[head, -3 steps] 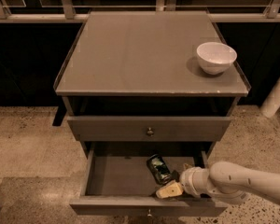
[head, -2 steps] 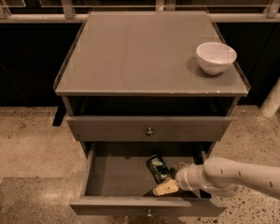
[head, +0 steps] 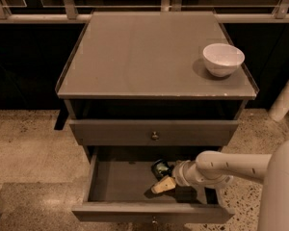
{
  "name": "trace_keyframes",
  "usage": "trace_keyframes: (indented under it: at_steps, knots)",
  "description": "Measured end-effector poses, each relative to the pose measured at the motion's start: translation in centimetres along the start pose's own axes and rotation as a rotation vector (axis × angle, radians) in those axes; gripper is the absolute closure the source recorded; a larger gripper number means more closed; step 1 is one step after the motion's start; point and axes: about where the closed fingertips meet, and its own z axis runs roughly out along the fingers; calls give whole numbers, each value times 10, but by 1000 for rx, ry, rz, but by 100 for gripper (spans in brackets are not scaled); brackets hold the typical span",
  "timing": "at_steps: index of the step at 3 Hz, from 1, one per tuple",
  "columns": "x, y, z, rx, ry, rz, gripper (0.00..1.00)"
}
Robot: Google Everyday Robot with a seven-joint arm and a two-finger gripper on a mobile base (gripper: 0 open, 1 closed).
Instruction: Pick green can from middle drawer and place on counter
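Note:
The middle drawer (head: 116, 182) is pulled open below the closed upper drawer front (head: 111, 133). The green can (head: 160, 168) is inside it, right of the middle, near the back. My gripper (head: 164, 184) reaches into the drawer from the right on a white arm, and its pale tip sits just in front of the can, close to it or touching it. The counter (head: 144, 57) is the flat grey top of the cabinet.
A white bowl (head: 223, 58) stands on the counter at the right. My white arm (head: 231, 166) crosses over the drawer's right side. A railing and dark windows run behind the cabinet. The floor is speckled stone.
My gripper has moved left and a little deeper into the drawer, closer to the green can. The can and the bowl have not moved.

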Motion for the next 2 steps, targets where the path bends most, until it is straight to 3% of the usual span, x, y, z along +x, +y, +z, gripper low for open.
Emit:
trace_keyframes:
  at_steps: [1, 2]
  knots:
    - [1, -3, 24, -4, 25, 6, 0]
    - [16, -4, 37, 34, 33, 45, 0]
